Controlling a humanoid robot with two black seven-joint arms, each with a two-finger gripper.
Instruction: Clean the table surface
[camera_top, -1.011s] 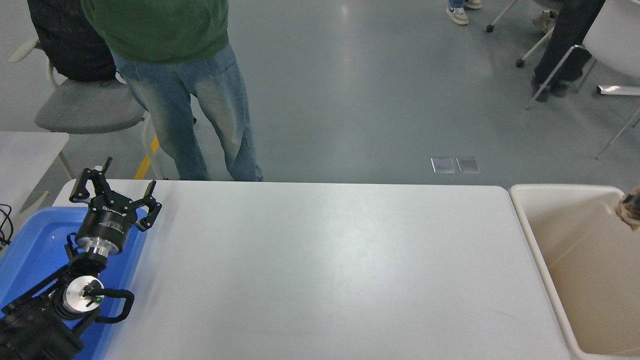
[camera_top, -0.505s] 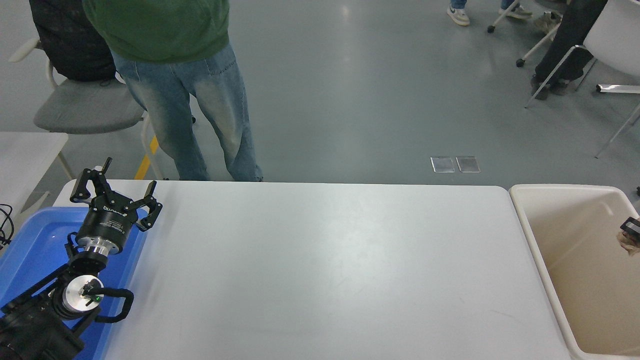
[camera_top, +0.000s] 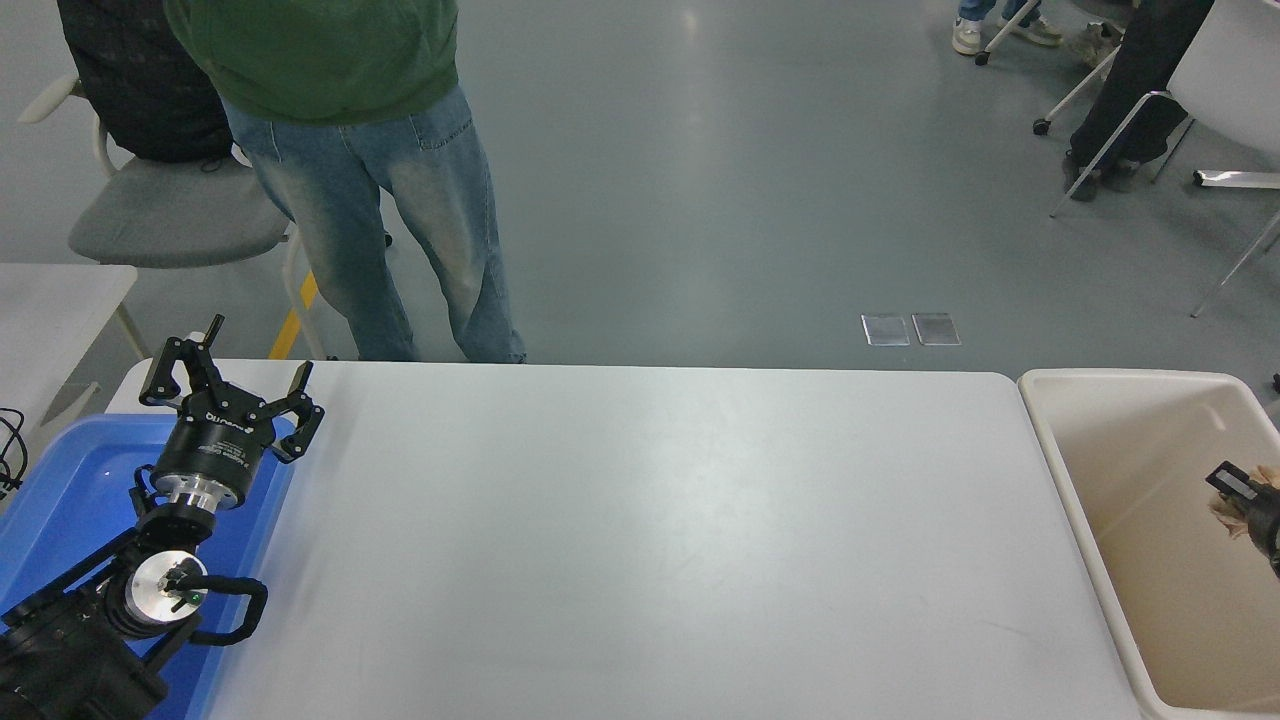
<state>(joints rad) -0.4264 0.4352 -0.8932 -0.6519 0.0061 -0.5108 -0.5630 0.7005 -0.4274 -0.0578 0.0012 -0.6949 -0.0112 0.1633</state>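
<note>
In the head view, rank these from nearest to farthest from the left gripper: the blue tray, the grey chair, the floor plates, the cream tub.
From the left gripper, parked at the table's far-left corner:
1. Blue tray, directly beneath it at the left edge.
2. Grey chair, beyond the table's far-left corner.
3. Floor plates, on the floor past the far edge, right of centre.
4. Cream tub, off the table's right end.

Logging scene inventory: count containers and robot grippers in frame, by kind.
Blue tray: 1
Cream tub: 1
Grippers: 2, the left gripper parked over the tray, the right gripper over the tub with a tan wad
Total: 4
</note>
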